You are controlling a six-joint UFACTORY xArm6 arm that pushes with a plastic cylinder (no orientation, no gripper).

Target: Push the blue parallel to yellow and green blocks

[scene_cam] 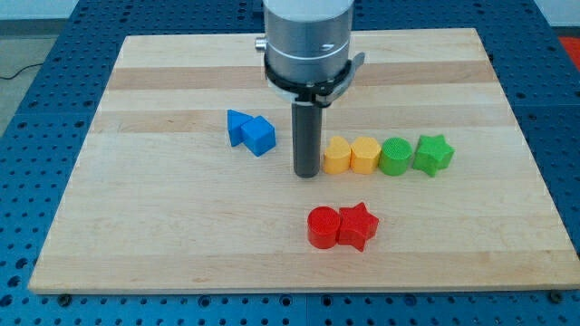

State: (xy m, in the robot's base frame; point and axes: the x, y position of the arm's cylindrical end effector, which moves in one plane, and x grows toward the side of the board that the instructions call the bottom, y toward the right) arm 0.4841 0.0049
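Blue plastic blocks are sitting left of my tip, which is resting beside the yellow-and-green block row on the wooden surface. No pincer exists. Next, judging, circling behind blue.

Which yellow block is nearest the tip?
The left yellow block, beside my tip; the other yellow block sits one place farther right.

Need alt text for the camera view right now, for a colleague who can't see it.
My tip rests on the wooden board between the two touching blue blocks at its left and a row at its right: two yellow blocks, green cylinder, green star. Red cylinder and red star sit below.
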